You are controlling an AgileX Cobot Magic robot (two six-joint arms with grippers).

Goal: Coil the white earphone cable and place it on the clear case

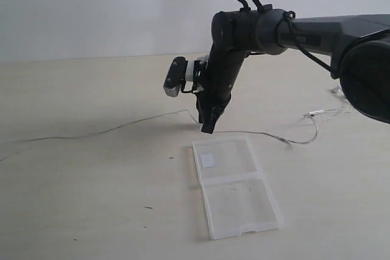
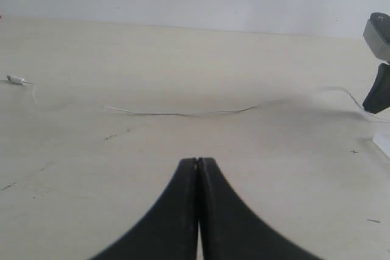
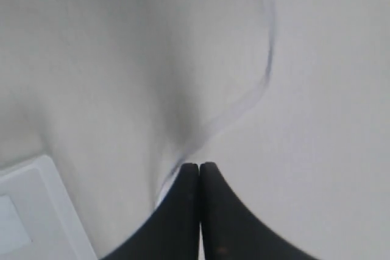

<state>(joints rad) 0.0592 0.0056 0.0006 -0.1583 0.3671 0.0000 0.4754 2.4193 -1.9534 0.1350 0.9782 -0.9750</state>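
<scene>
Clear case [image 1: 239,204] w/ sticker [image 1: 208,160]; cable [image 2: 183,114] thin (uncoiled)

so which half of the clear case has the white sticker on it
The far half, the one lying nearest the right claw, carries the white sticker; the near half is bare plastic.

Here's a pale beige table [image 1: 73,199], matte and smooth, filling the scene from the near edge right back to a plain whitish wall [image 1: 91,10] on the far side. Small dark marks dot the surface. There's a tiny cross-shaped mark [image 1: 171,157] about the middle, a short dark fleck [image 1: 148,207] nearer and a touch left of it, and another speck [image 1: 75,239] at the near left. The left wrist view also picks up faint scratch lines [image 2: 24,179] on the tabletop.
</scene>
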